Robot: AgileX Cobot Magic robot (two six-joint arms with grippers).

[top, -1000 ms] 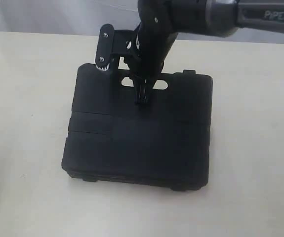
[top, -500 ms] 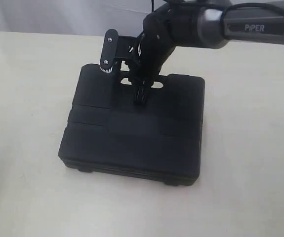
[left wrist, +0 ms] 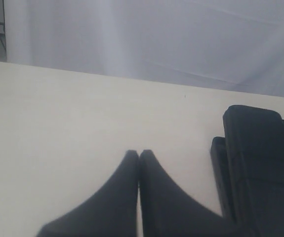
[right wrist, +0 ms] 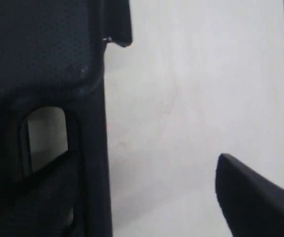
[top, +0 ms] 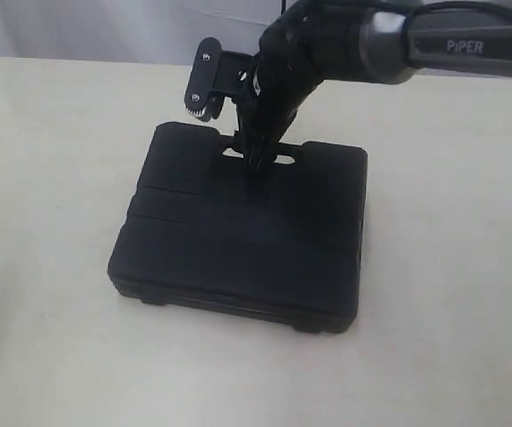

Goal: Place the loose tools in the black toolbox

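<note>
Right gripper (top: pixel 256 165) stands released at the carry handle (right wrist: pixel 90 163) of the black plastic toolbox (top: pixel 238 240), one finger (right wrist: pixel 260 197) well clear of the case edge. That toolbox sits closed on the cream table (top: pixel 451 267), its handle edge still raised, no loose tools in view outside it, so packing looks finished. Lift the claw straight up, lest a finger catch the handle slot and drag the case.

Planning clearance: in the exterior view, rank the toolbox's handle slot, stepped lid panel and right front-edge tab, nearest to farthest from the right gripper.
1. Handle slot, at the right gripper, far edge of the black toolbox.
2. Stepped lid panel, left of the lid.
3. Front-edge tab, near edge, right side.
</note>
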